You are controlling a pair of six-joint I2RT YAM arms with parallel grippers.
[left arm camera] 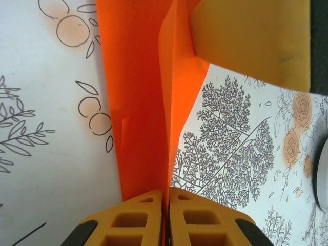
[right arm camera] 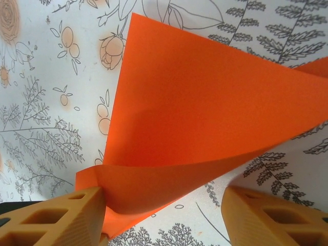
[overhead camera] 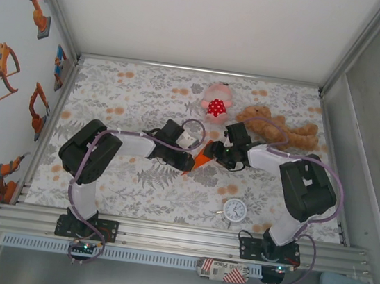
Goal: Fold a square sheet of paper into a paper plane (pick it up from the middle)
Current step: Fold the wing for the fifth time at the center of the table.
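Pinching the folded sheet of thin bright orange paper (left arm camera: 138, 102) at its narrow end, the left gripper (left arm camera: 166, 197) holds its yellow jaws pressed together on the crease. The right gripper (right arm camera: 164, 202) stands half spread, the paper's curled edge between its jaws and touching one finger (right arm camera: 56, 215). The paper sits mid-table on the floral cloth (overhead camera: 132, 99).

— Any writing you can read?
— Not really. The red-and-white striped box (overhead camera: 222, 270) on the front rail carries print, upside down and too small to make out. The numerals on the clock (overhead camera: 235, 209) are too tiny as well.
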